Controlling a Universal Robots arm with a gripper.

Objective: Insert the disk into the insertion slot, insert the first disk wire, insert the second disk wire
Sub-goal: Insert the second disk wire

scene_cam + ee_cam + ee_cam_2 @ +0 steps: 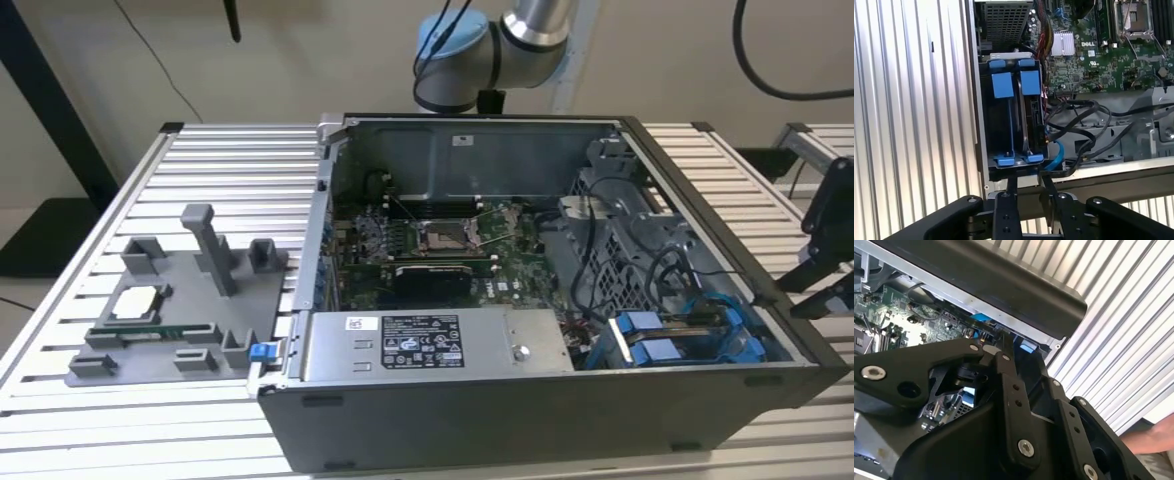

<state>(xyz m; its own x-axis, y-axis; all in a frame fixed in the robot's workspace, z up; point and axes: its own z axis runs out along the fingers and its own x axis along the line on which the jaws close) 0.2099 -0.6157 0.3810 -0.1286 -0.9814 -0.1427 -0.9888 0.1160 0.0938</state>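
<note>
The insertion slot is in the grey drive cage in a corner of the open computer case, also in the exterior view. Two blue carriers stand side by side in it. The one nearer the motherboard holds the disk, seen edge-on. How deep it sits I cannot tell. Black wires and a blue flat cable lie loose beside the cage. My gripper hangs just outside the case wall by the cage. It is open, with nothing between its thin fingers. It sits at the exterior view's right.
A silver power-supply box fills the case's front. The motherboard lies behind it. On the slatted table, a grey fixture holds small parts at the exterior view's left. A person's hand shows beyond the case.
</note>
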